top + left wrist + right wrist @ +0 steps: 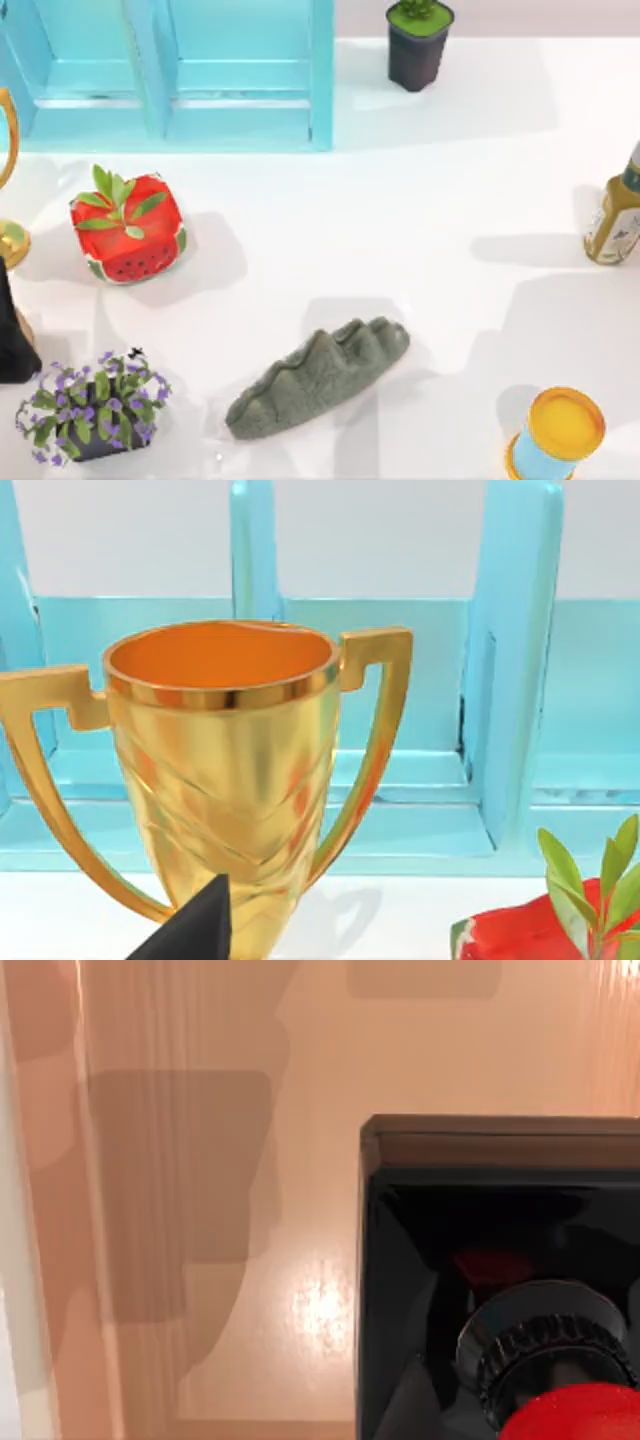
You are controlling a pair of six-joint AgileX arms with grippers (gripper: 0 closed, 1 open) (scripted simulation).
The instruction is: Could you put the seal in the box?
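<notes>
- White table (420,230) from the top view, with a turquoise slatted shelf unit (240,100) along the far left. The right wrist view looks down into a shiny peach wood-grain box (200,1260) instead.
- The seal (560,1380), glossy red rounded knob with a ribbed black collar under it, shows in the right wrist view. It's over the open inside of the peach box, and has a glossy black square base with a red glint on its top. Its base is in view, but I can't tell if it's resting on the bottom.
- Right gripper: can't tell how its fingers stand or whether they're touching the seal.
- Left gripper (12,330) is at the table's left edge, just beside a shiny gold two-handled trophy cup (220,770). One black tip of its fingers (200,925) pokes up in front of the cup; apart or together, can't tell.
- Left side is crowded: a red watermelon-patterned planter (130,230) and a dark pot of purple flowers (95,405).
- A grey-green ridged rock (320,378) lies mid-table.
- Right edge has a tan bottle (615,215) and a blue can with a yellow lid (555,435). A dark pot with a green plant (418,42) sits at the back.
- The widest open stretch runs from the centre toward the right.
</notes>
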